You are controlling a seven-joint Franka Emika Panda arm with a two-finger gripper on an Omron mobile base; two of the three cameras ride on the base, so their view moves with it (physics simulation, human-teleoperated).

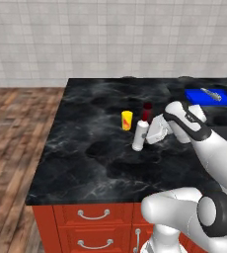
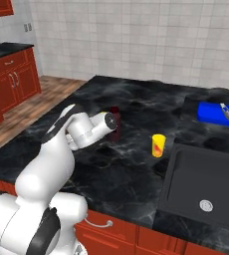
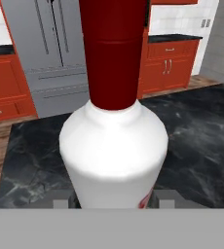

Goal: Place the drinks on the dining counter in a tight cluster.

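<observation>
One glossy white bottle (image 3: 114, 155), cylindrical red cap (image 3: 113, 48)

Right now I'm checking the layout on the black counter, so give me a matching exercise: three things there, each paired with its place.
Things:
1. white red-capped bottle
2. yellow can
3. blue tray

Places:
A. far corner of the dining counter, beyond the sink
B. between the fingers of the gripper
C. standing free on open counter, beside the maroon bottle

Pairs: 1-B, 2-C, 3-A
</observation>
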